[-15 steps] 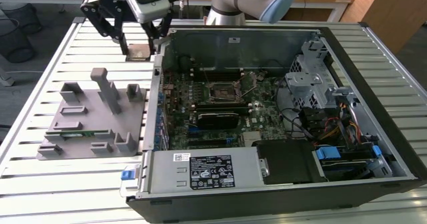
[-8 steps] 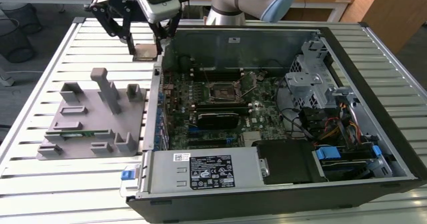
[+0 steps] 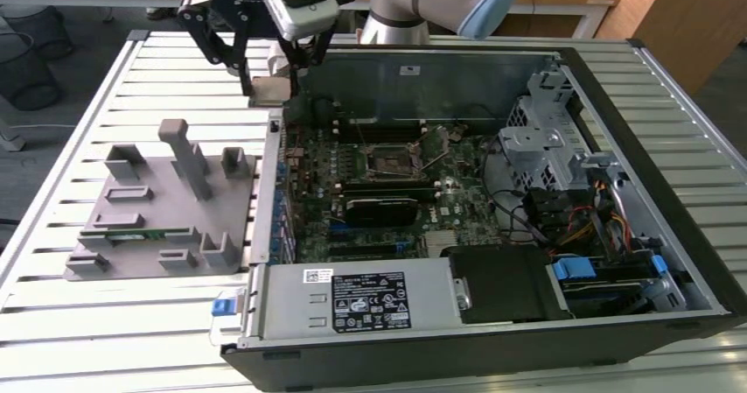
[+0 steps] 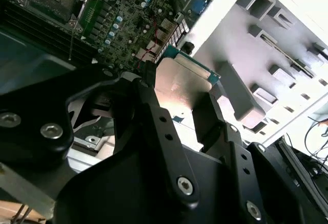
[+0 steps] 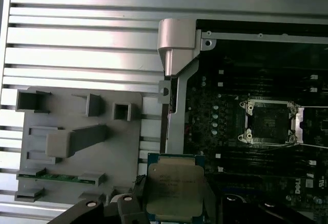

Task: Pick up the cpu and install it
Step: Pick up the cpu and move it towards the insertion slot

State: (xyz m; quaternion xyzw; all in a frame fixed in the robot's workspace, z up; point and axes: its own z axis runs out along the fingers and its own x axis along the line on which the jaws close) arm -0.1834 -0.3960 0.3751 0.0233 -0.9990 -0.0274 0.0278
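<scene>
– Over the case's point(image 3: 491, 82) far edge, on the exterior view's left, we see our hand point(image 3: 271, 81) clamped on the cpu point(image 5: 174, 185).
– What sits in what?
– We see the socket point(image 5: 269, 121) inside the case, and a green stick point(image 5: 61, 177) in the gray tray point(image 5: 118, 147) on the counter point(image 3: 70, 323).

Open computer case point(image 3: 467, 362) lying on slatted metal table point(image 3: 117, 323); green motherboard point(image 3: 461, 178) facing up inside; its processor socket point(image 3: 394, 159) sitting uncovered, black heatsink block point(image 3: 380, 209) lying near it; labelled power supply point(image 3: 362, 298) sitting along case's near edge; drive cage point(image 3: 543, 139) and cables point(image 3: 583, 222) sitting toward exterior view's right; grey fixture tray point(image 3: 164, 209) resting beside case, holding green memory stick point(image 3: 122, 233).
</scene>
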